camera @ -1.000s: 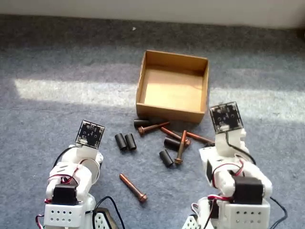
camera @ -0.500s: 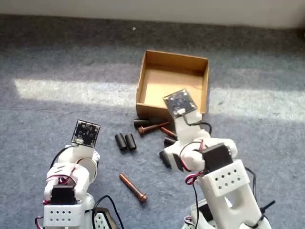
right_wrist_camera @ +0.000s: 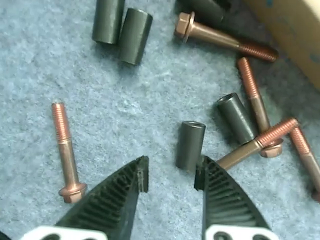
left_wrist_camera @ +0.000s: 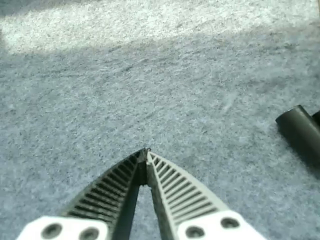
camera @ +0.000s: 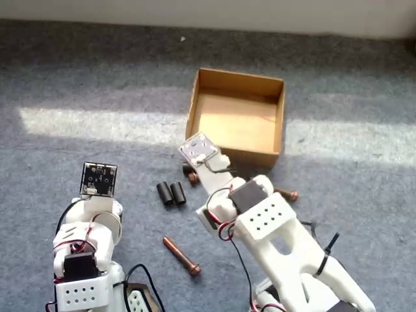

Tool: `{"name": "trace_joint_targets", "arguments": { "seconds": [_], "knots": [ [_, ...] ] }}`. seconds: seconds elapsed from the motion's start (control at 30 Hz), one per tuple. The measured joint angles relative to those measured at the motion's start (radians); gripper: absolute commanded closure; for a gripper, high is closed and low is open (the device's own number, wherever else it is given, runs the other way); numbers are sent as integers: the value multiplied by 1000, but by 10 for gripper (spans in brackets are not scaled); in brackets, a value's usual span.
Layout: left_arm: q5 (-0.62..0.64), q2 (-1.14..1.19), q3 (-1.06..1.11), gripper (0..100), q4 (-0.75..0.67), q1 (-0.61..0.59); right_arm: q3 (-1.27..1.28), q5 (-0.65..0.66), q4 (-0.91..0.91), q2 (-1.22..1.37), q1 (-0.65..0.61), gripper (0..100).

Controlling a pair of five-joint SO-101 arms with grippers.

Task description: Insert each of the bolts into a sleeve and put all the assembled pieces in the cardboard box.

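Right wrist view: my right gripper (right_wrist_camera: 171, 169) hangs half open, empty, just short of a sleeve (right_wrist_camera: 190, 145) among scattered bolts (right_wrist_camera: 222, 38); cardboard box (right_wrist_camera: 295, 30) cut off at the edge; my left gripper (left_wrist_camera: 146, 152) closed, empty.

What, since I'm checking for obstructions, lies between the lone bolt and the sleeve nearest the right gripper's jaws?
Only bare carpet, seen in the right wrist view, between the lone bolt and that sleeve.
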Motion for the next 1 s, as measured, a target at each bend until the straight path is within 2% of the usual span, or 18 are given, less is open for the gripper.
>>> {"name": "trace_joint_targets", "arguments": {
  "seconds": [0.4, 0.53, 0.7, 1.0],
  "knots": [
    [0, 0, 0, 992, 0, 0, 227, 2, -267, 9, -5, 840],
    [0, 0, 0, 992, 0, 0, 261, 66, -336, 9, 11, 840],
    [0, 0, 0, 992, 0, 0, 270, 83, -354, 9, 74, 840],
    [0, 0, 0, 992, 0, 0, 270, 83, -358, 83, 80, 840]
  ]
}}
